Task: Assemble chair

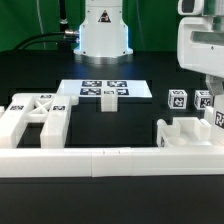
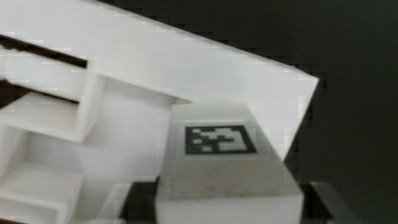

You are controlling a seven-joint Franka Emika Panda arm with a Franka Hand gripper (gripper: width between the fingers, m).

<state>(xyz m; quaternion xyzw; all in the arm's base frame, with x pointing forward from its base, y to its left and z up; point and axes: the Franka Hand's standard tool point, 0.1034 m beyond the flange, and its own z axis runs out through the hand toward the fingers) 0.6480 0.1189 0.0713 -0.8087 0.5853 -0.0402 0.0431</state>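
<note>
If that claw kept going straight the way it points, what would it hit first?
Probably the tagged white block, sitting between the fingers of the gripper; it looks clamped, though depth is unclear.

Rounded glossy white arm base [image 1: 103,30] with dark top marking; black cables [image 1: 45,41] beside it; boxy white wrist housing [image 1: 203,45]; dark fingers [image 2: 128,205].

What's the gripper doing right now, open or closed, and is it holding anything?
The gripper is closed on a tagged white chair piece.

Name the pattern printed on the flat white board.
Black-and-white square tags on the marker board; clearest in the exterior view.
</note>
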